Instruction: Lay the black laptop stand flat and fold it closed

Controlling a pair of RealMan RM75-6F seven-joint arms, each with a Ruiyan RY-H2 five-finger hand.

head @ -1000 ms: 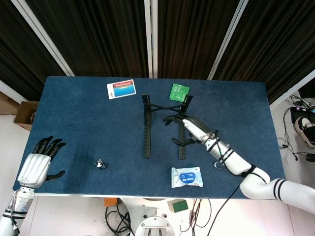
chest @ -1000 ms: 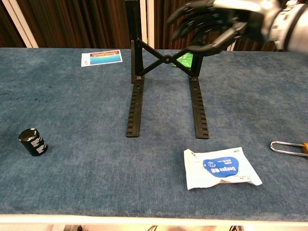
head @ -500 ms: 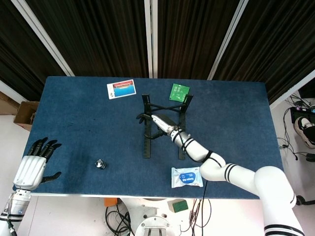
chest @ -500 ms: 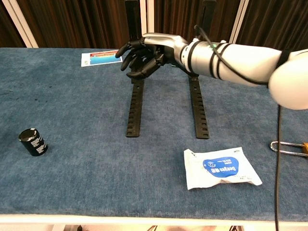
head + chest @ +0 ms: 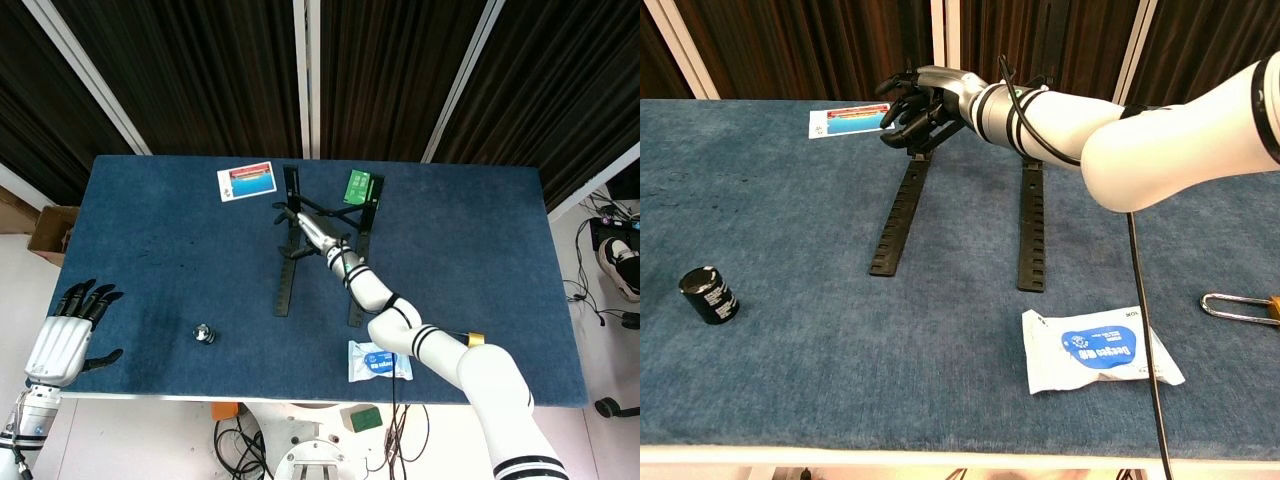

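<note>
A small black can (image 5: 708, 294) stands far out to the left of the fingers. A white and blue packet (image 5: 1100, 349) lies flat, nearer than the fingers. A red and blue card (image 5: 246, 180) and a green card (image 5: 361, 186) lie just past the fingers. A padlock (image 5: 1240, 305) lies at the right edge.

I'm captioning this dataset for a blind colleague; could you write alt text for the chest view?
The robot's right hand grips the back of a black laptop stand on a blue cloth table, its two notched rails running toward the camera. A white wipes packet lies front right, a small black canister front left, a picture card behind.
</note>
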